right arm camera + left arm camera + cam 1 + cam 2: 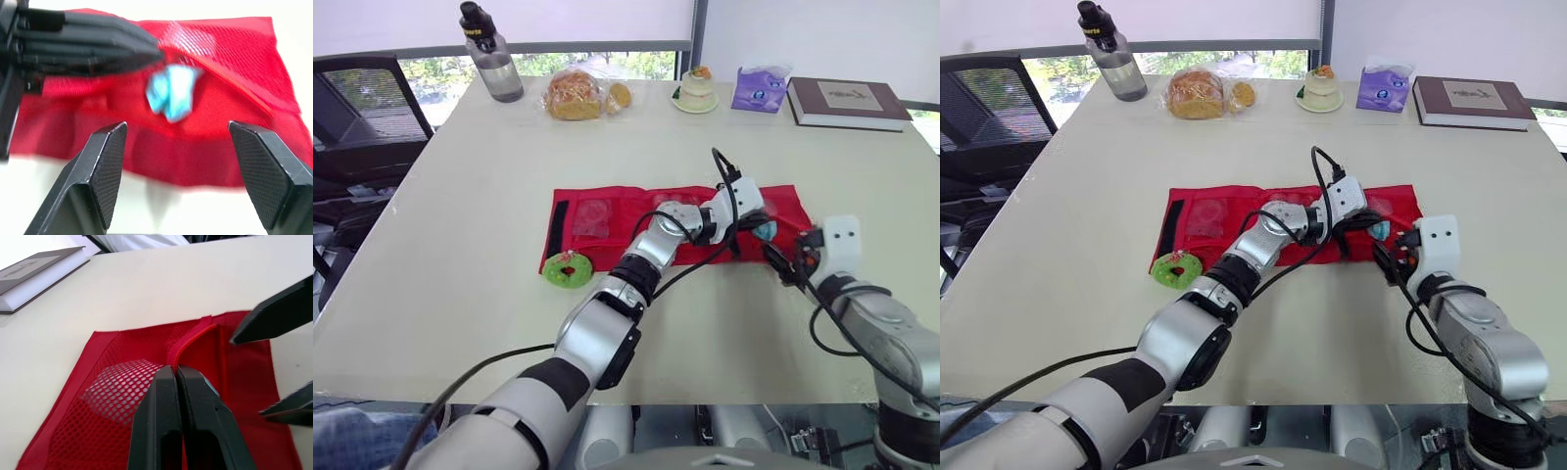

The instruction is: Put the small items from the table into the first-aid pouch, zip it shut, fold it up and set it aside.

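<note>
A green ring (567, 268) sits at the near left corner of the red mesh pouch (607, 211), which is spread flat mid-surface (460, 196) with open room on every side. The left hand (174, 371) is clenched on the zipper (188, 340). A blue packet (173, 93) lies on the pouch before the released right hand (176, 128).

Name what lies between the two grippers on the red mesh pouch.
A small light-blue item rests on the red mesh pouch between the open right gripper and the shut left gripper; the right wrist view shows it.
</note>
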Motion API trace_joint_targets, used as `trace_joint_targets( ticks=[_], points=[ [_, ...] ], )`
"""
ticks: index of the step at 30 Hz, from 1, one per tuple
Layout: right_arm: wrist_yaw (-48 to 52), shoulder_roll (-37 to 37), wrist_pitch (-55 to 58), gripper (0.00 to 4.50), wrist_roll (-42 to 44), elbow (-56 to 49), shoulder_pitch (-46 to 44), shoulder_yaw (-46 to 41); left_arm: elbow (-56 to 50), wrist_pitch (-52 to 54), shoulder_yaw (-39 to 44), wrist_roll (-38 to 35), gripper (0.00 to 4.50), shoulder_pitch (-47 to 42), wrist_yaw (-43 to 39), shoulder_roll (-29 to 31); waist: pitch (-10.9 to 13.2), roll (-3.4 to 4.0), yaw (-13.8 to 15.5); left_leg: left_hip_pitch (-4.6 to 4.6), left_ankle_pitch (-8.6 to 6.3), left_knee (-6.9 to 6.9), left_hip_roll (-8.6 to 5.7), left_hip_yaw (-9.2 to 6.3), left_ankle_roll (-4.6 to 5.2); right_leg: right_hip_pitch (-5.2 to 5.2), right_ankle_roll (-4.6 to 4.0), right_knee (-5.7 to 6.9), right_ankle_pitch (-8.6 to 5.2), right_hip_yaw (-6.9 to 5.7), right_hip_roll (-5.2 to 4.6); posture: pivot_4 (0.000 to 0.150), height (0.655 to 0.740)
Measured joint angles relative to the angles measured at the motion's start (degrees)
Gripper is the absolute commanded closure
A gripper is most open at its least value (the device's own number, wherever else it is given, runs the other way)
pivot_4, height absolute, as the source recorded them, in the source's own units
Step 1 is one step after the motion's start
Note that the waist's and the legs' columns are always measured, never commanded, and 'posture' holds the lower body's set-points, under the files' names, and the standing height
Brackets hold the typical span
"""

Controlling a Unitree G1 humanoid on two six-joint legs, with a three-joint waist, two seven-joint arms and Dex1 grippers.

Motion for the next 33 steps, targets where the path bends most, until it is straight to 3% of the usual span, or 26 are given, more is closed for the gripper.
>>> trace_joint_targets(
  ticks=[1,4,5,9,10,18,23,25,28,32,33],
  points=[
    [0.39,-0.55,0.2,0.99,0.16,-0.42,0.19,-0.31,0.0,0.0,0.0,-0.02,4.5,0.0,0.1,-0.13,0.0,0.0,-0.05,0.02,0.0,0.0,0.0,-0.01,0.0,0.0,0.0,0.01,0.0,0.0,0.01,0.15,0.74],
    [0.64,-0.6,0.16,1.61,0.33,-0.44,0.1,0.14,0.0,0.0,-0.01,-0.04,4.5,0.0,0.28,-0.4,0.0,0.0,-0.1,0.03,0.0,0.0,0.01,-0.02,0.0,0.0,0.0,0.03,0.0,0.0,0.03,0.15,0.74],
    [0.63,-0.35,-0.4,1.96,0.15,-0.06,-0.14,1.07,0.0,0.0,-0.01,-0.09,4.5,0.0,0.21,-0.44,0.0,0.0,-0.12,0.03,0.0,0.0,0.01,-0.02,0.0,0.0,0.0,0.03,0.0,0.01,0.03,0.15,0.74],
    [0.51,0.95,-4.13,4.13,-2.1,5.16,-2.25,4.9,0.0,0.06,-0.06,-0.53,4.5,0.0,-0.59,-0.73,0.0,0.0,-0.04,0.01,0.0,0.01,0.0,0.01,0.0,0.0,0.0,-0.01,0.0,0.03,0.03,0.15,0.74],
    [0.51,1.11,-5.04,4.39,-2.78,6.47,-2.58,5.57,0.0,0.06,-0.09,-0.53,4.5,0.0,-0.66,-0.73,0.0,0.0,0.02,0.01,0.0,0.01,0.0,0.02,0.0,0.0,0.0,-0.02,0.0,0.03,0.02,0.15,0.74],
    [-0.1,4.54,-20.34,4.46,-10.79,24.62,-9.5,9.47,-2.3,0.25,-0.62,-0.54,4.5,1.71,-2.12,-0.28,0.0,0.01,0.0,0.02,0.0,-0.02,0.0,0.02,-0.01,-0.02,0.0,-0.01,0.0,0.02,0.02,0.15,0.74],
    [-1.2,6.39,-26.37,4.46,-13.39,30.45,-12.17,9.44,-2.3,0.29,-0.67,-0.54,4.5,2.02,-2.11,-0.15,0.0,0.03,0.02,0.0,0.0,-0.03,0.01,0.04,-0.01,-0.02,0.0,-0.03,0.0,0.03,0.02,0.15,0.74],
    [-0.97,6.14,-26.35,4.46,-13.31,29.22,-11.11,9.22,-2.24,0.29,-0.73,-0.53,4.5,2.04,-2.09,-0.37,0.0,0.03,0.15,-0.02,0.0,-0.03,0.01,0.04,0.0,-0.02,0.0,-0.04,0.0,0.02,0.01,0.15,0.74],
    [2.78,2.21,-23.08,4.46,-10.09,15.44,1.1,6.41,-1.48,0.0,-0.63,-0.53,4.5,1.95,-1.9,-0.54,-0.02,0.06,1.08,-0.05,0.0,-0.05,0.0,0.08,0.0,-0.02,0.01,-0.12,-0.01,0.04,0.0,0.15,0.74],
    [4.99,0.06,-22.2,4.46,-7.19,5.59,7.41,1.26,-0.38,-0.15,-0.39,-1.15,4.5,1.71,-2.48,-0.71,-0.02,0.06,0.86,0.03,0.0,-0.01,0.01,0.03,0.0,-0.01,0.0,-0.03,-0.01,0.04,0.04,0.15,0.74],
    [5.68,-0.56,-22.34,4.5,-6.53,3.69,8.95,-0.34,-0.34,-0.21,-0.1,-1.75,4.01,1.71,-3.41,-0.75,-0.02,0.06,0.82,0.04,0.0,-0.01,0.01,0.02,-0.01,-0.01,0.0,-0.01,-0.01,0.04,0.05,0.15,0.74]
  ],
)
